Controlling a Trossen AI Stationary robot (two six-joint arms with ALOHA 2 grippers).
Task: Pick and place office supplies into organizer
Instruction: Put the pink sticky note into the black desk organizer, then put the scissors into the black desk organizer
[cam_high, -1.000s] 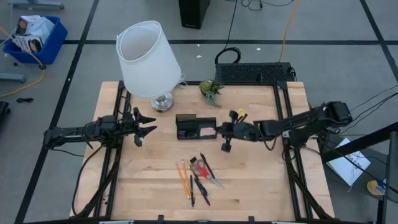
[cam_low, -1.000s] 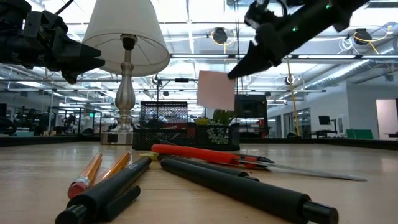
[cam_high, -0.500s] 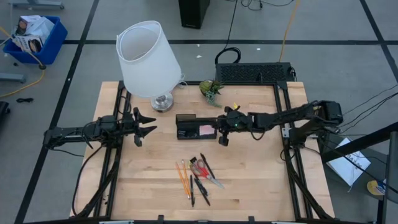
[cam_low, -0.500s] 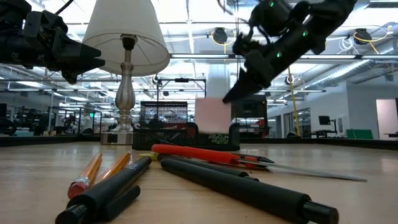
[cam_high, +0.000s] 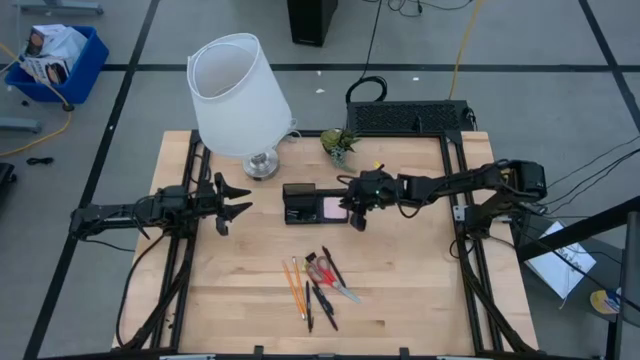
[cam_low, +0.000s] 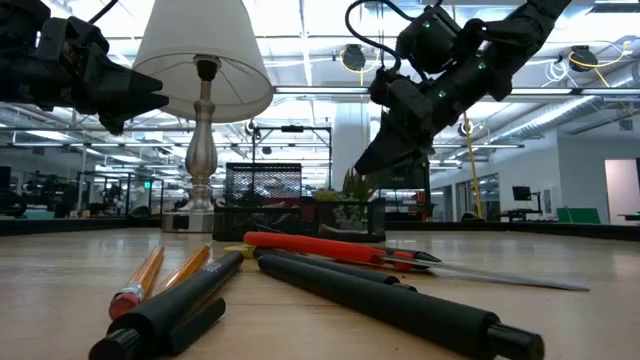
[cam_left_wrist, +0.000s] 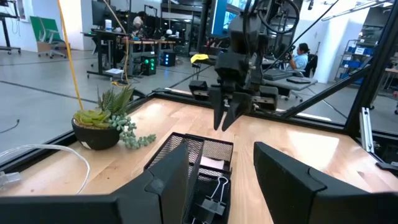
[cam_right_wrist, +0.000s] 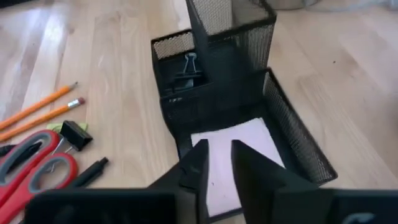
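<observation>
black left gripper (cam_high: 232, 205) hovers left of the organizer (cam_high: 315, 204), jaws spread, holding nothing; the pink sticky-note pad (cam_right_wrist: 233, 158) lies flat in the organizer's right compartment; right gripper (cam_right_wrist: 216, 163) just above it, fingers slightly parted, released; the pad looks light and bendy, best pinched by an edge; no writing legible.

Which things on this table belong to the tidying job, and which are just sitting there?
Job things:
organizer
pink sticky-note pad
orange pencils
black pens
red-handled scissors
binder clip

Just sitting there:
lamp
small green plant
black wire rack
</observation>
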